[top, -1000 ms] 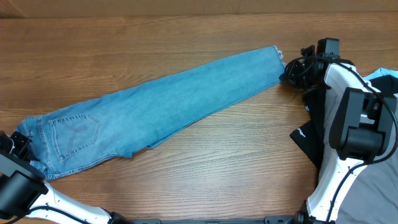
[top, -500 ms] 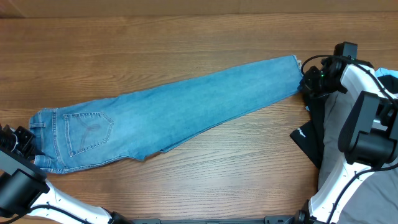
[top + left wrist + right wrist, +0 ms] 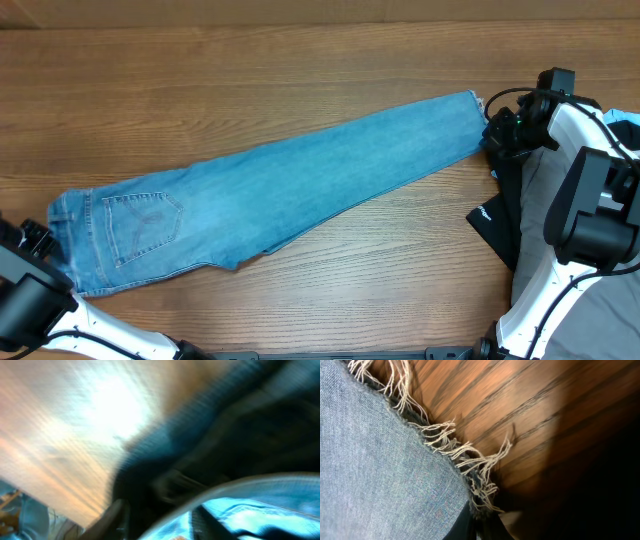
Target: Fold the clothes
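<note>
The light-blue jeans [image 3: 300, 175] lie flat on the wooden table, legs stacked, running diagonally from the waist at the lower left to the frayed hems at the upper right. A stitched back pocket [image 3: 140, 225] faces up. My left gripper [image 3: 45, 250] is at the waist edge; the blurred left wrist view shows denim [image 3: 250, 515] between its fingers [image 3: 160, 520]. My right gripper [image 3: 490, 128] is shut on the frayed hem; the right wrist view shows the denim [image 3: 380, 475] and fringe pinched at its fingertips [image 3: 480, 522].
A black garment [image 3: 495, 225] lies at the right by the right arm's base, with light-blue cloth [image 3: 622, 125] and grey cloth [image 3: 600, 310] beyond it. Bare wooden table [image 3: 300, 60] stretches behind and in front of the jeans.
The whole pair of jeans first slid to the right with both grippers. Since then the waist end has moved toward the front edge with the left gripper; the right gripper stayed still.
</note>
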### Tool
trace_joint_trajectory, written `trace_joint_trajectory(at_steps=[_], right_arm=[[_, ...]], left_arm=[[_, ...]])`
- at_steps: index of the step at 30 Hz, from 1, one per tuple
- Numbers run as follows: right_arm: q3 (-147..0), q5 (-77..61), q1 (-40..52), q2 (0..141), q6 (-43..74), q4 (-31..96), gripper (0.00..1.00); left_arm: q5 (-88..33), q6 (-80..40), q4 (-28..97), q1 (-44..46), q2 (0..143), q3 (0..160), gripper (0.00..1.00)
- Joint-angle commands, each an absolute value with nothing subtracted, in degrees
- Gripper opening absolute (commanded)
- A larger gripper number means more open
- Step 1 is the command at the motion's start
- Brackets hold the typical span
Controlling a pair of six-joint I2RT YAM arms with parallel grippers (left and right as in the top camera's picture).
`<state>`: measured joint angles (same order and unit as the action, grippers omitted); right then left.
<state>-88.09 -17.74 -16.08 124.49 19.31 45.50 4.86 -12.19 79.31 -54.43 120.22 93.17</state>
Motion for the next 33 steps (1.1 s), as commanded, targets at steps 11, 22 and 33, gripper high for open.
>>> trace_joint_trajectory(at_steps=[11,22,33], right_arm=[[-88.2,-12.0,-17.9,122.9,19.8,45.0,0.04],[-88.2,-12.0,-17.9,122.9,19.8,45.4,0.04],[-88.2,-12.0,-17.9,122.9,19.8,45.6,0.04]], left_arm=[[2.2,-14.1,77.6,-57.5,118.4,94.7,0.66],[-17.2,2.4,77.5,-57.5,118.3,94.7,0.41],[-13.6,4.1,77.8,-58.9,116.6,94.7,0.49]])
